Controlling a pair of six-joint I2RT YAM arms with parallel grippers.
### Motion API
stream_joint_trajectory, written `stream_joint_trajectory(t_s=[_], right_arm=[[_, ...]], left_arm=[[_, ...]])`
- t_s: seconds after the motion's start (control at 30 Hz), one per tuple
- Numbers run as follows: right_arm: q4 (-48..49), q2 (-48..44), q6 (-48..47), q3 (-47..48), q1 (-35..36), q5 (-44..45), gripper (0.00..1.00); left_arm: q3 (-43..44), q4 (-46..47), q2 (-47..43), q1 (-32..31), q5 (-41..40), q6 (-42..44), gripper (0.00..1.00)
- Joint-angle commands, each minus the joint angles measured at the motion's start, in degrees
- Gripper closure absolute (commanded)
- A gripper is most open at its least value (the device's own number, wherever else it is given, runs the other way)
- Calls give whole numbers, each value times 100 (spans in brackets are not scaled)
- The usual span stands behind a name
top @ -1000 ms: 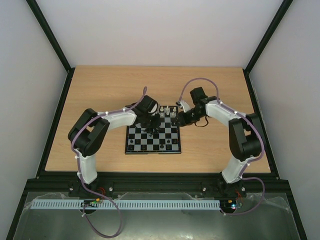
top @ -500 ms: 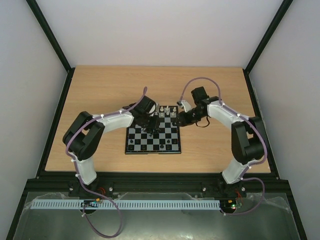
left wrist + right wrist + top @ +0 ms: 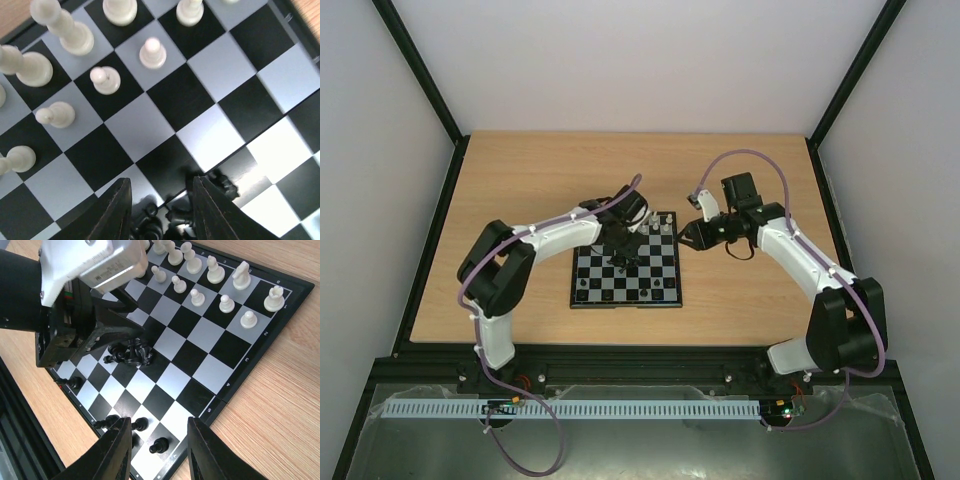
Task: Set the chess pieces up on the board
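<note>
So since the frame from 1 second back, the right arm has swung out wide. The right gripper used to hang over the far right corner of the board. Now it sits just off the right edge, over bare table. The left arm has barely moved, and the left gripper is parked over the far half of the board.

The board itself is a small checkered square, black and pale grey with a thin dark border. It lies on the wooden table between the 2 arms, a bit nearer the bases than the middle.

The white pieces stand upright in 2 rows along the far side, taller ones behind and pawns in front. The black side is a mess. There's a tangled heap of black pieces lying around the middle of the board. A few more black pieces are dotted along the near edge.

In the left wrist view, the left gripper's jaws are spread, and the black heap sits low between its 2 fingers. I can't tell if either finger actually touches it. The right wrist view shows the right gripper spread too, with nothing between the fingers but checkered squares and a few black pieces below. The left gripper's tip points right at the heap.
</note>
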Motion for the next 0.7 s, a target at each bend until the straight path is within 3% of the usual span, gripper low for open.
stream_joint_trajectory(t_s=[0.0,0.4,0.67], right_arm=[[10,-91,-98,-160,-69,-61,67],[44,-249,-152,-207,-139,-92,67],[51,-233,-168,-216,-215,-162,67]], left_arm=[[277,-702,291,-162,-400,661,65],[839,-977,803,-298,-488,1089,64],[542,-554,183,-356,-302,1309,64]])
